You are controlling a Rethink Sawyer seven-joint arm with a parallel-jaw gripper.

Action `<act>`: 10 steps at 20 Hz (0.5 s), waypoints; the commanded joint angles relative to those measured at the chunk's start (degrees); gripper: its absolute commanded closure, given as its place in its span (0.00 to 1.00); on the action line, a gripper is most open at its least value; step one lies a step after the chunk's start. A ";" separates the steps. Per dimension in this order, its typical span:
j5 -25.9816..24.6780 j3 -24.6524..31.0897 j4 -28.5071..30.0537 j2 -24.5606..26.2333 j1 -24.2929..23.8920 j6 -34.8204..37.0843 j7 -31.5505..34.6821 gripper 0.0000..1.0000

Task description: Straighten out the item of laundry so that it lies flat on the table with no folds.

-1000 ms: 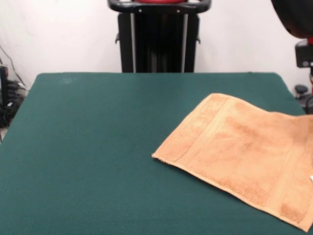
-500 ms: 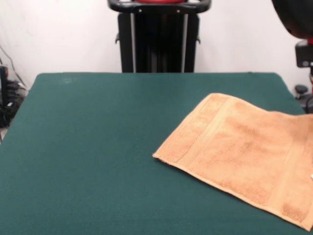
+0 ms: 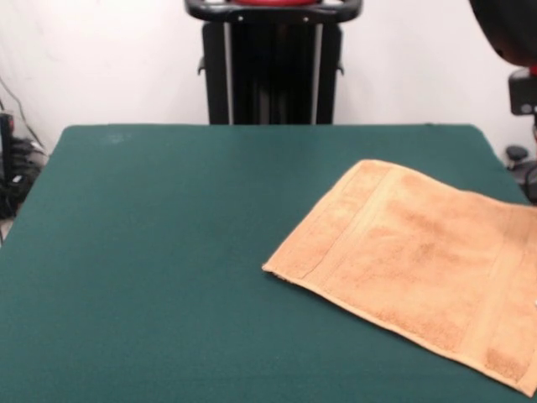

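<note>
The orange-tan towel (image 3: 415, 264) lies spread on the right side of the dark green table (image 3: 151, 252) in the front view. It sits at an angle, with a woven border band near its left end and another near its right end. Its right part runs past the picture's right edge. Its surface looks flat, with a slight ripple near the far right. The gripper does not show. Only a dark rounded part of the arm (image 3: 508, 29) and a red-and-black part (image 3: 524, 88) show at the top right.
The robot's black pedestal (image 3: 273, 63) stands behind the table's far edge. Cables and dark gear (image 3: 13, 164) lie off the table's left side. A white wall is behind.
The arm part at the top right has shifted slightly to the right. The small white speck at the towel's right edge no longer shows. The towel has hardly moved.
</note>
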 commanded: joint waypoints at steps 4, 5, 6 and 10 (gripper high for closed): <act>-3.36 4.46 0.97 3.00 1.28 3.04 -1.53 0.00; -3.41 4.65 0.84 3.04 1.13 3.55 -2.09 0.00; -3.39 4.79 0.81 3.05 0.98 3.69 -2.27 0.00; -1.96 4.94 1.48 1.36 0.27 6.17 -2.46 0.00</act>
